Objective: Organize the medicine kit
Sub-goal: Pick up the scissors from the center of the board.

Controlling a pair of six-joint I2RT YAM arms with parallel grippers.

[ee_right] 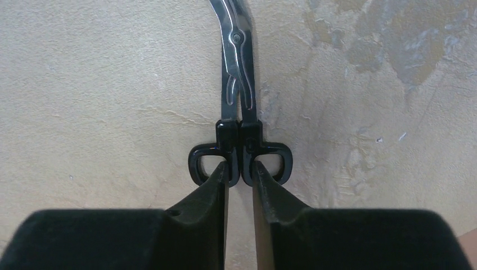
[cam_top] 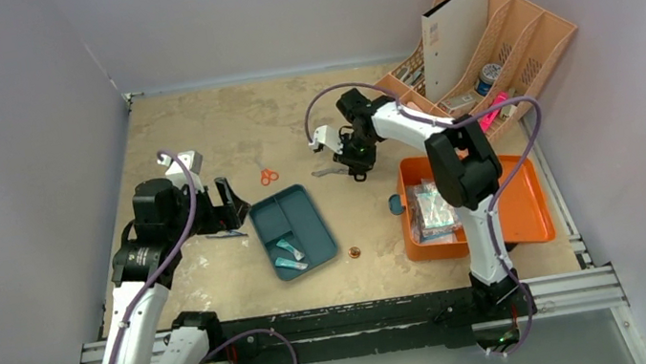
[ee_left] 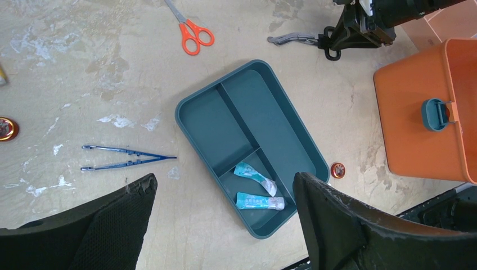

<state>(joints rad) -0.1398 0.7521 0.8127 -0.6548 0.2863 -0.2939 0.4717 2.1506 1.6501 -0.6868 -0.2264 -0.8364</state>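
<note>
The orange medicine kit (cam_top: 520,201) lies open at the right, with packets (cam_top: 431,209) in its left half. Its side and blue latch show in the left wrist view (ee_left: 416,112). Left of the kit, far across the table, my right gripper (cam_top: 355,163) points down at black-handled metal shears (cam_top: 329,171). In the right wrist view its fingertips (ee_right: 241,166) pinch the two inner handle bars of the shears (ee_right: 239,95) together. My left gripper (cam_top: 225,211) hangs wide open above the table (ee_left: 225,179), holding nothing.
A dark teal tray (ee_left: 270,112) holds two small tubes (ee_left: 256,177). Blue tweezers (ee_left: 124,157) lie left of it and orange scissors (ee_left: 194,34) lie beyond it. A small round tin (ee_left: 338,170) sits between tray and kit. A peach organizer (cam_top: 520,37) stands back right.
</note>
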